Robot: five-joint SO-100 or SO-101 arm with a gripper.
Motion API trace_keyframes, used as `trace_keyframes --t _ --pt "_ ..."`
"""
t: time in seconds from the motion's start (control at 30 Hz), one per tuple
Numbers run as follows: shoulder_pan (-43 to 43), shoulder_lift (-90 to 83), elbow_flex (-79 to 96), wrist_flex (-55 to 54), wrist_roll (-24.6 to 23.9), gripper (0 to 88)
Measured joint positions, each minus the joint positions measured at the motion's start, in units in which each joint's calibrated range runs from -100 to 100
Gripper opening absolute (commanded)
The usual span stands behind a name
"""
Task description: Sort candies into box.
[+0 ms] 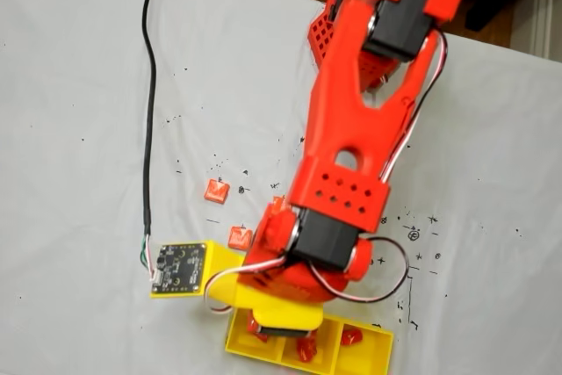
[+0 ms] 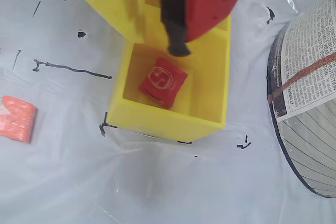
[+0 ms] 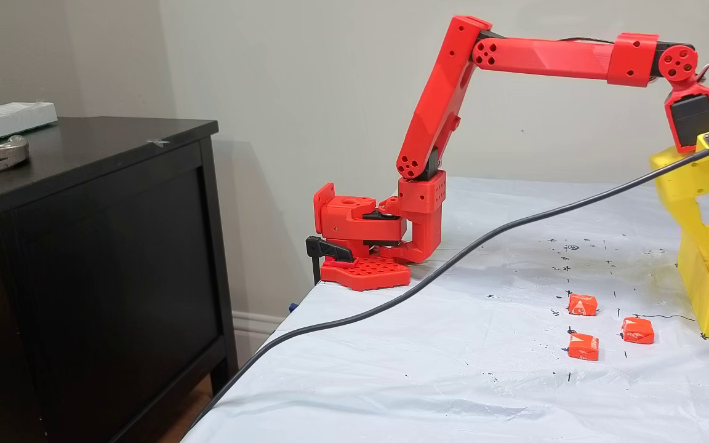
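Fingers (image 2: 178,30) apart above the candy (image 2: 163,82) lying in the box (image 2: 173,121): best lift straight up, clear of the walls.

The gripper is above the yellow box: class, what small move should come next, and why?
Probably lift clear of the box. In the wrist view the gripper looks open with nothing between its fingers, a candy lies in the compartment below, and in the side view three candies wait on the table.

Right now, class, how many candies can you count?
6. Three lie loose on the sheet: one, another, a third. Three sit in the yellow tray, one per compartment: left, middle, right. The arm could hide more.
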Motion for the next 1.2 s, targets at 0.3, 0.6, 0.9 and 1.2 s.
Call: trace_keyframes --t 0.3,0.6,0.9,1.2 --pt "1.46 -8.91 6.21 6.36 2.74 0.1" --pt "7.88 -25.71 25.21 10.44 5.91 3.0" --pt "10.4 -34.28 41.05 4.71 7.08 19.6" --pt "9.75 -33.43 43.68 4.55 9.47 27.1"
